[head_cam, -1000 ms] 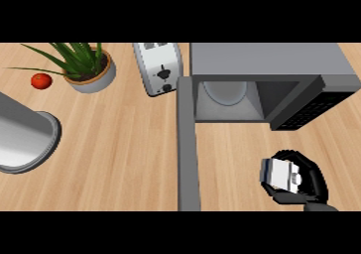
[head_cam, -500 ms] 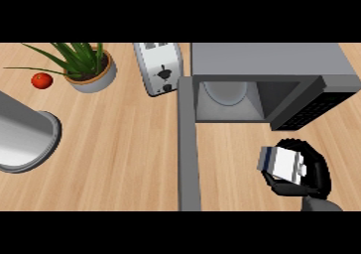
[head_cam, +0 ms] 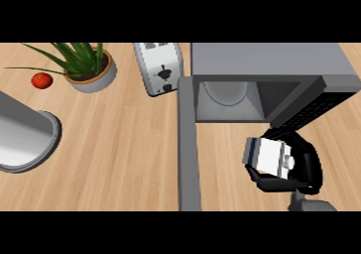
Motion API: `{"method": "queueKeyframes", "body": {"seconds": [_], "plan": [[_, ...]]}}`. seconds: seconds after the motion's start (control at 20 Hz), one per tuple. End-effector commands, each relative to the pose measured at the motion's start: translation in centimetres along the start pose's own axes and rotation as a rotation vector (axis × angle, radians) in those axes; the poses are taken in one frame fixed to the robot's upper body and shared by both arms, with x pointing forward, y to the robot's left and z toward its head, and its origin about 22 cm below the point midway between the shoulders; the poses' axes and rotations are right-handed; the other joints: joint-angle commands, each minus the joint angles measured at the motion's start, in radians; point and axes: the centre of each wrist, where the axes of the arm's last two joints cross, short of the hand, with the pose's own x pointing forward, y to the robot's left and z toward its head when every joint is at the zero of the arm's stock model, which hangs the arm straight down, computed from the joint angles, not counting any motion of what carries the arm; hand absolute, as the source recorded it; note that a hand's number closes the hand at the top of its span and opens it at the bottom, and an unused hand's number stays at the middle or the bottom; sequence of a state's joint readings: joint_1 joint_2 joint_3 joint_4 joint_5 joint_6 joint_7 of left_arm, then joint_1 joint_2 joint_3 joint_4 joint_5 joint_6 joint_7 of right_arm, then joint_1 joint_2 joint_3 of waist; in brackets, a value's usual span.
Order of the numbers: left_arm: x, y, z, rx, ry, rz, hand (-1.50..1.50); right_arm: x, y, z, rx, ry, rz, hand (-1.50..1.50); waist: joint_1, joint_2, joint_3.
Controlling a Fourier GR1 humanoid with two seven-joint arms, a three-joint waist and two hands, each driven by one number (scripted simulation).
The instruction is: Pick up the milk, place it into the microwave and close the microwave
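Toaster (head_cam: 158, 67) left of microwave (head_cam: 271, 59), plant (head_cam: 88, 67) further left, milk (head_cam: 270, 157) before microwave

The right hand (head_cam: 309, 166), above its grey forearm (head_cam: 310, 205) at the lower edge, is curled round the milk (head_cam: 272, 158).

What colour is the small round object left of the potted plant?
The round object is red, in the head view.

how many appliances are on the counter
2: the open microwave at the top right, and a toaster just left of it. No others show.
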State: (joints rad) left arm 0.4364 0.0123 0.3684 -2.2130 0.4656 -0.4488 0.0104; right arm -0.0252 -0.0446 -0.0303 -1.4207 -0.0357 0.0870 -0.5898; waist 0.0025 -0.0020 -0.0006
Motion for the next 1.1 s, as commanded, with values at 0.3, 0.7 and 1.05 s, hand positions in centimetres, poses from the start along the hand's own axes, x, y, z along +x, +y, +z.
{"method": "queueKeyframes", "body": {"seconds": [0.3,0.7,1.05], "plan": [[-0.8,1.4,-0.8,-0.004,0.003,-0.01,-1.5,1.6,3.3,-9.4,-0.022,0.054,0.165,1.5,0.009,0.004,0.0],[-0.7,1.5,-0.6,0.004,-0.005,-0.005,-1.5,-1.0,6.5,-14.4,0.001,0.082,0.182,1.5,0.023,0.008,0.001],[0.0,2.1,-0.6,-0.061,0.016,0.01,-1.5,-0.4,3.7,-16.9,-0.004,0.085,0.223,1.5,0.048,0.013,0.001]]}}
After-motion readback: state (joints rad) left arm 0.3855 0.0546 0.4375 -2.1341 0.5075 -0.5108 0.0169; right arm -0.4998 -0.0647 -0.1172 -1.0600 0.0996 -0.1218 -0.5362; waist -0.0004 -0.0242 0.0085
